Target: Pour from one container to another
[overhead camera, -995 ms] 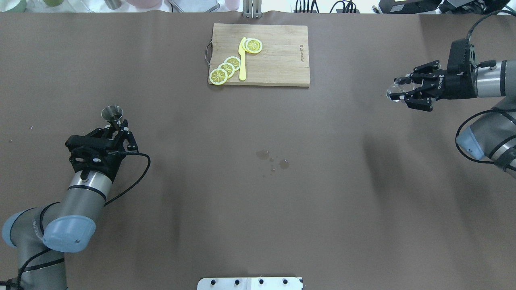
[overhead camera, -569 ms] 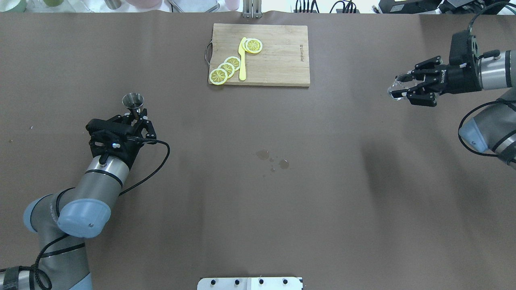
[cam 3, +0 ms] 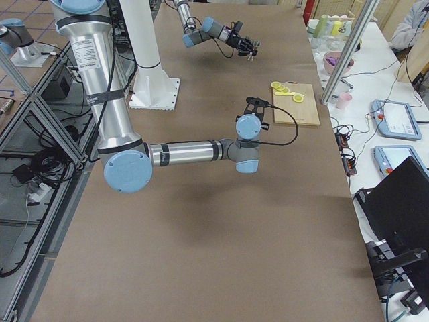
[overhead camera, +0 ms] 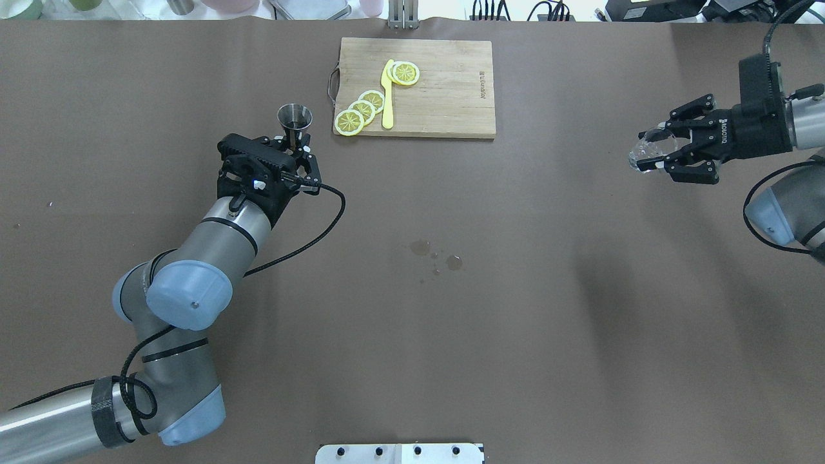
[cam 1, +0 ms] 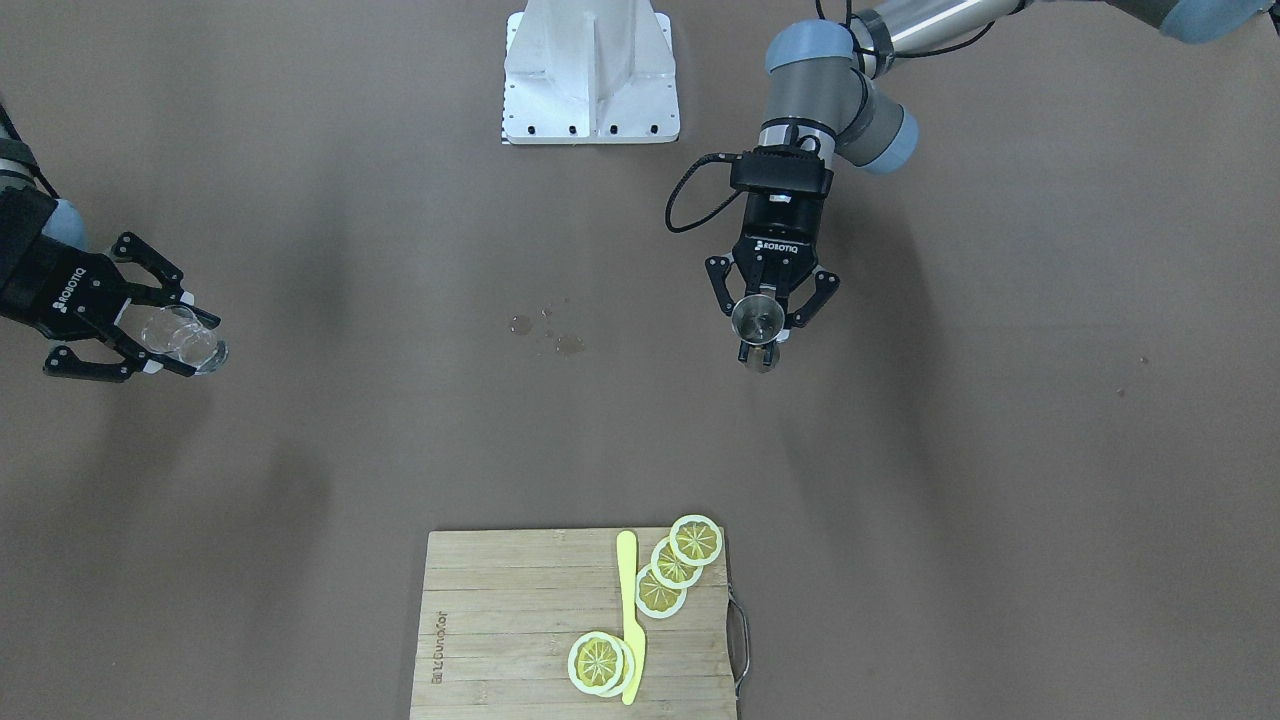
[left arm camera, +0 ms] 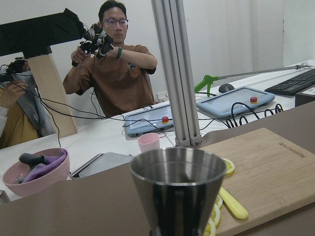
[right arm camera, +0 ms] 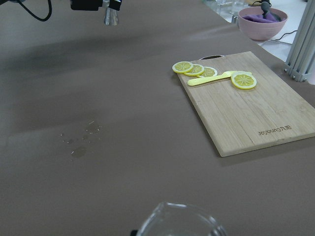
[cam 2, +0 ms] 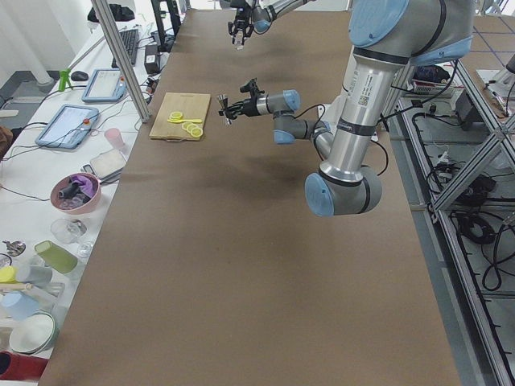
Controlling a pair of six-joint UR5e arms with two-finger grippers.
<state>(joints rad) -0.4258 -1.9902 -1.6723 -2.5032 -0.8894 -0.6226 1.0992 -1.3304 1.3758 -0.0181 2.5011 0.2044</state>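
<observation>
while the brown worktop (overhead camera: 412,335) carries a wooden cutting board (overhead camera: 445,96) at its far edge, i see the left fingers (cam 1: 720,290) clamped on the stem of a steel jigger (cam 1: 757,318), held upright near the board's handle end. the right fingers (overhead camera: 689,108) grip a clear glass (overhead camera: 646,153) well apart, far right. a yellow knife (overhead camera: 387,103) and lemon slices (overhead camera: 363,109) lie on the board; small wet spots (overhead camera: 438,254) mark mid-worktop.

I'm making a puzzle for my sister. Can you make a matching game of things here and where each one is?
1 silver metal cone-shaped cup
2 clear glass cup
3 yellow plastic knife
4 small wet drops

A on the wooden cutting board
B in the left gripper
C on the brown table
D in the right gripper

Pairs: 1-B, 2-D, 3-A, 4-C
</observation>
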